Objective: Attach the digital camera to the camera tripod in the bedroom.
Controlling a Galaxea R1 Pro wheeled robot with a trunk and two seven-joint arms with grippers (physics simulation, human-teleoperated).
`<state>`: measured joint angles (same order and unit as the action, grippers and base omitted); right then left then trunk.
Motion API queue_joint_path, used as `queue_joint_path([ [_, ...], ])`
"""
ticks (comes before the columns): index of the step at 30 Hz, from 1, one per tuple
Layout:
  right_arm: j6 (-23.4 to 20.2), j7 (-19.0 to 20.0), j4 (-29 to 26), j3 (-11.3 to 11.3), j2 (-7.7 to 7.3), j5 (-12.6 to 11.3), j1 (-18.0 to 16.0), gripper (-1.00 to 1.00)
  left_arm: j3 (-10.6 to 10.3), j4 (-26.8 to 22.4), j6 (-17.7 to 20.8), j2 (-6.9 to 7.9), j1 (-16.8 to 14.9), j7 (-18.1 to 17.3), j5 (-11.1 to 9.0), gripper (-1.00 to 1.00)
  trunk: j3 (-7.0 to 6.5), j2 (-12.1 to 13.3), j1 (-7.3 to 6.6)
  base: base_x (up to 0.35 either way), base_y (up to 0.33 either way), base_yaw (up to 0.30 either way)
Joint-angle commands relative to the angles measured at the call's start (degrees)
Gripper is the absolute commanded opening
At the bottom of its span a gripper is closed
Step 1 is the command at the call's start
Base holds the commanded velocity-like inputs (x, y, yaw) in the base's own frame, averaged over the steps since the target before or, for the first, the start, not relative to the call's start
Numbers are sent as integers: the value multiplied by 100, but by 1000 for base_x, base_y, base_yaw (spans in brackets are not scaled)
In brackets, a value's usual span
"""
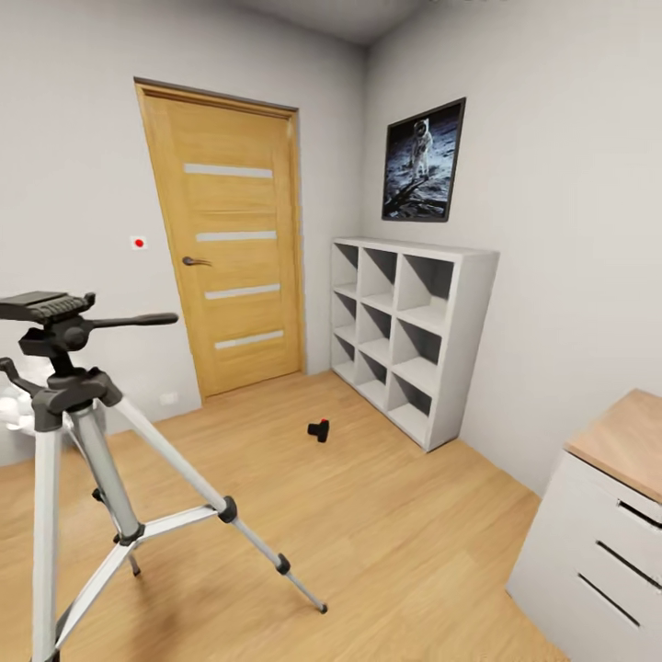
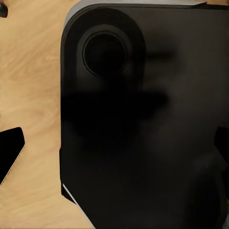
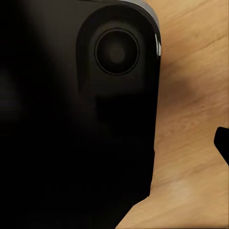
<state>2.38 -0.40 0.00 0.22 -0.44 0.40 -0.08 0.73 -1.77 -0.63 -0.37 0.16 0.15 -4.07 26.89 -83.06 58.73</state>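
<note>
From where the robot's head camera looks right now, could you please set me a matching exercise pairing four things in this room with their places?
Things:
1. digital camera
2. camera tripod
3. astronaut picture
4. cube shelf

Places:
A. hanging on the right wall
B. lying on the wood floor before the shelf
C. standing nearest, at the view's left
D. against the right wall, beside the door

Pairs: 1-B, 2-C, 3-A, 4-D

- Light wood floor (image 1: 386, 515), white walls (image 1: 570, 138).
- Closed wooden door (image 1: 230, 248) beside white cube shelves (image 1: 409, 336).
- Framed astronaut picture (image 1: 423, 163) above the shelves.
- Wood-topped white drawer cabinet (image 1: 602, 529).
</note>
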Motion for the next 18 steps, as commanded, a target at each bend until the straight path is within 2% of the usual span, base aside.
queue_joint_path([
  [1, 17, -4, 0, 2, 0, 4, -1, 100, 4, -5, -7, -2, 2, 2, -44, 100, 4, -2, 0, 4, 0, -287],
  [12, 13, -4, 0, 4, 0, 12, -1, 100, 6, -1, -4, -6, 2, -1, -49, 100, 4, -2, 0, 7, 0, -287],
  [18, 7, -4, 0, 5, 1, 21, -1, 100, -15, 1, 43, -7, 2, -29, -34, 100, 4, -2, 0, 224, 0, -243],
])
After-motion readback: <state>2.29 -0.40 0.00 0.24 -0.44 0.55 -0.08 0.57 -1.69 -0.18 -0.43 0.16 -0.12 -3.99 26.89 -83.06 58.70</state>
